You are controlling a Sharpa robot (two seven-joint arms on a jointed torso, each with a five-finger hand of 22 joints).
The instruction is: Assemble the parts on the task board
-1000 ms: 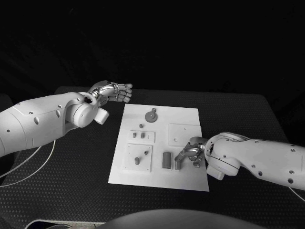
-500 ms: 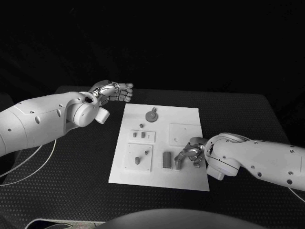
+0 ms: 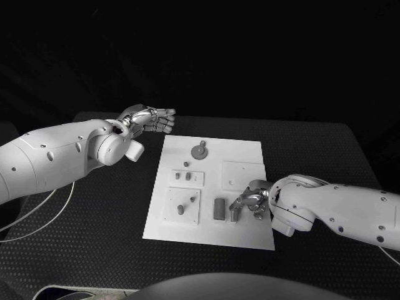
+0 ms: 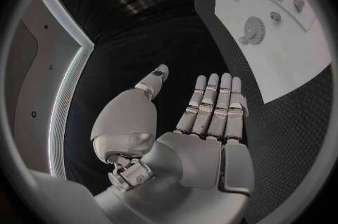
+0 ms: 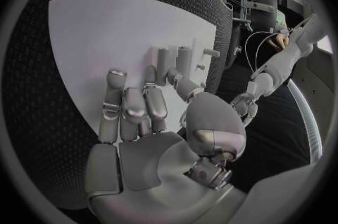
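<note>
Task board [image 3: 212, 194]: white plate in the middle of the black counter [image 3: 326, 156], long side running from 12 towards 6 o'clock; in the left wrist view [image 4: 281, 61] it lies beyond the fingertips; in the right wrist view [image 5: 112, 38] it spreads under the fingers.

Parts: a round gear-like piece [image 3: 199, 150] near the board's 12 o'clock end, seen also in the left wrist view [image 4: 254, 27]; two small pieces [image 3: 184, 177] on a raised square at about 9 o'clock; a peg and a short bar [image 3: 182, 208] on another raised square towards 7 o'clock; an upright grey block [image 3: 219, 209] at about 6 o'clock, just beside the right fingers.

Left robot hand [image 3: 151, 119]: off the board at its 11 o'clock corner, above the counter; released, holding nothing, fingers straight and close together [image 4: 211, 106], thumb apart.

Right robot hand [image 3: 254, 199]: over the board's 5 o'clock part, fingers curled down among small upright parts [image 5: 185, 61]; whether they grip a piece cannot be told.

Change: against the earlier frames the right robot hand sits a trace nearer 12 o'clock and its arm has crept slightly inward; the left robot hand, the board and the parts on it lie as they did before.
</note>
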